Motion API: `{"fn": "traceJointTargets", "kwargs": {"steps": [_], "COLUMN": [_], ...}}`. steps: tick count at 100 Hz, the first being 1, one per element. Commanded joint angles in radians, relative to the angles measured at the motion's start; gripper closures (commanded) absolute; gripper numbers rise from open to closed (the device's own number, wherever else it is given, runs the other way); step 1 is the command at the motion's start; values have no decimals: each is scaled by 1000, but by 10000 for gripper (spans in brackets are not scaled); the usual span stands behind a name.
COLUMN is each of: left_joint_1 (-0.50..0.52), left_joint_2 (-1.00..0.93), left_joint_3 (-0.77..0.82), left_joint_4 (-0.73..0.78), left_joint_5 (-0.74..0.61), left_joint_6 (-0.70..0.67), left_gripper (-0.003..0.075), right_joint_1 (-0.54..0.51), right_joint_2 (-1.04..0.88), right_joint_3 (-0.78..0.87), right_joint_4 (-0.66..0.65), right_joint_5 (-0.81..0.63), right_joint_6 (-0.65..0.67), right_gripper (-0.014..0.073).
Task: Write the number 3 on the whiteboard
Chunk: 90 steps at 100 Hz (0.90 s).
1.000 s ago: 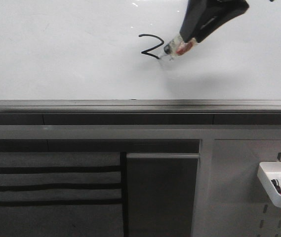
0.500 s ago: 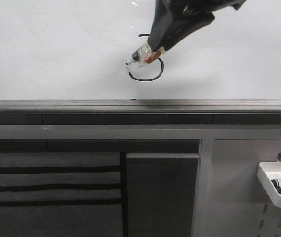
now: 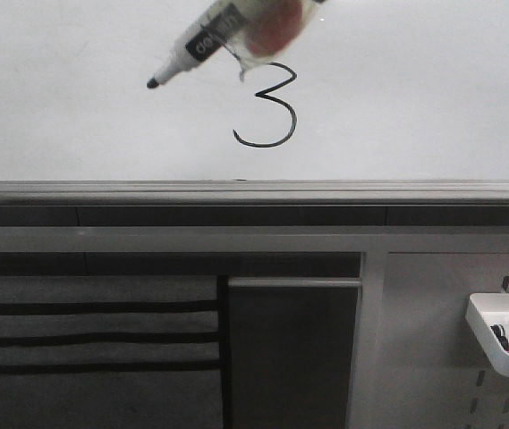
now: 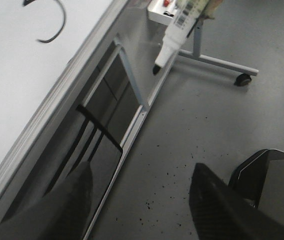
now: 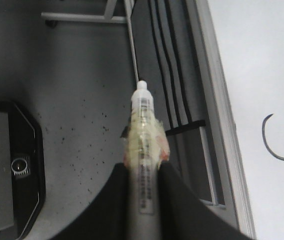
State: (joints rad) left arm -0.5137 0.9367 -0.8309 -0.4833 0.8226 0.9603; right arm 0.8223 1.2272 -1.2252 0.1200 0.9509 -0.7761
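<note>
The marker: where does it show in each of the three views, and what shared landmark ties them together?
Front view: the marker crosses the top centre, tip pointing down-left, off the whiteboard.
Left wrist view: the marker hangs at the top edge, tip toward the floor.
Right wrist view: the marker runs up the centre from the right gripper.
Shared landmark: the lower loop of the number 3.

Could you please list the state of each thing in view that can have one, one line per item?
the number 3: fully drawn in black on the board.
the whiteboard: carries the digit and faint smudges.
marker: uncapped, tip off the board, tilted.
right gripper: shut on the marker.
left gripper: open, holding nothing.
white tray: hanging on the pegboard, holding markers.
</note>
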Motion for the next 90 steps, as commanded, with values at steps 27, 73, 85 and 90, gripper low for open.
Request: {"fn": "traceJointTargets", "kwargs": {"steps": [27,73,85,90], "left_joint_1": [-232,-284,-284,-284], "left_joint_2": [166,337,337,337], "left_joint_3": [-61,-180,-180,-180], "left_joint_4": [-45,-47,-47,-47], "left_joint_5": [-279,-253,-261,-263], "left_joint_6": [69,69,69,69], "left_gripper": [334,474,588,626], "right_joint_1": [3,3,3,3], "right_joint_2": [-25,-25,-25,-25], "right_joint_3": [-24,-24,-24,-24], "right_joint_4": [-2,-2,0,0], "right_joint_5": [-28,-28,-28,-28], "right_joint_6": [-51,-51,-51,-51], "right_gripper": [622,622,622,622]}}
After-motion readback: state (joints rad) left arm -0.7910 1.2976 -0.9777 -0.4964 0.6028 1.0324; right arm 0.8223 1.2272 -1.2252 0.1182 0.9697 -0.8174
